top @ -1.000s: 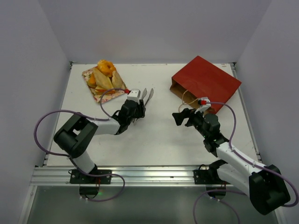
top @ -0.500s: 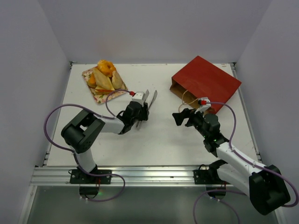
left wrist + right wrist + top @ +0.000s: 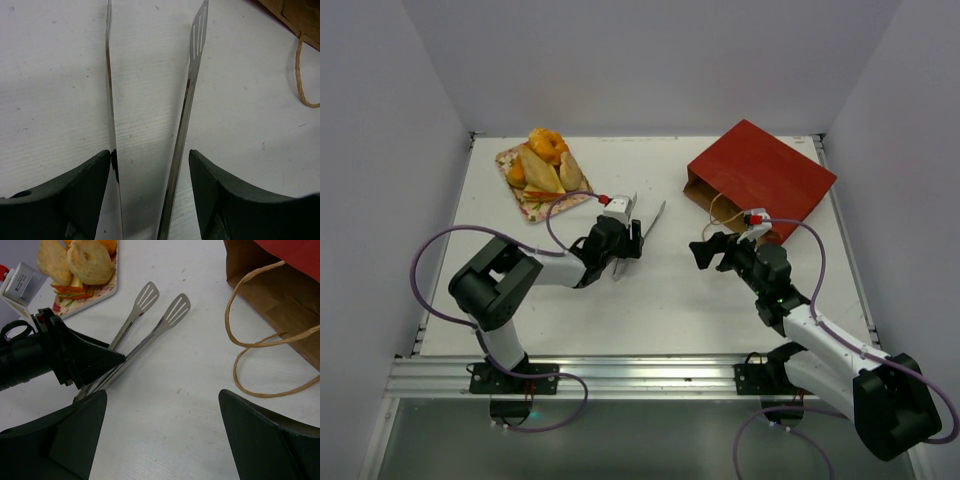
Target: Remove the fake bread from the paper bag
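The fake bread (image 3: pixel 542 160) lies piled on the floral tray (image 3: pixel 525 205) at the back left; a doughnut and a roll show in the right wrist view (image 3: pixel 90 260). The dark-red paper bag (image 3: pixel 765 175) lies flat at the back right, brown mouth (image 3: pixel 280 285) towards the middle, with its cord handles (image 3: pixel 260 340) on the table. I cannot see inside it. My left gripper (image 3: pixel 618 238) has metal tongs (image 3: pixel 645 215) between its jaws (image 3: pixel 150 152). One tong arm touches the left finger and a gap shows at the right finger. My right gripper (image 3: pixel 712 250) is open and empty in front of the bag (image 3: pixel 162 405).
The tong tips (image 3: pixel 160 302) point towards the back wall, left of the bag, splayed apart. White walls close in the table at the back and both sides. The arms' cables loop at the near left and right.
The left gripper has swung right, towards the bag, and the tongs have spread wider apart. The right arm has not moved.
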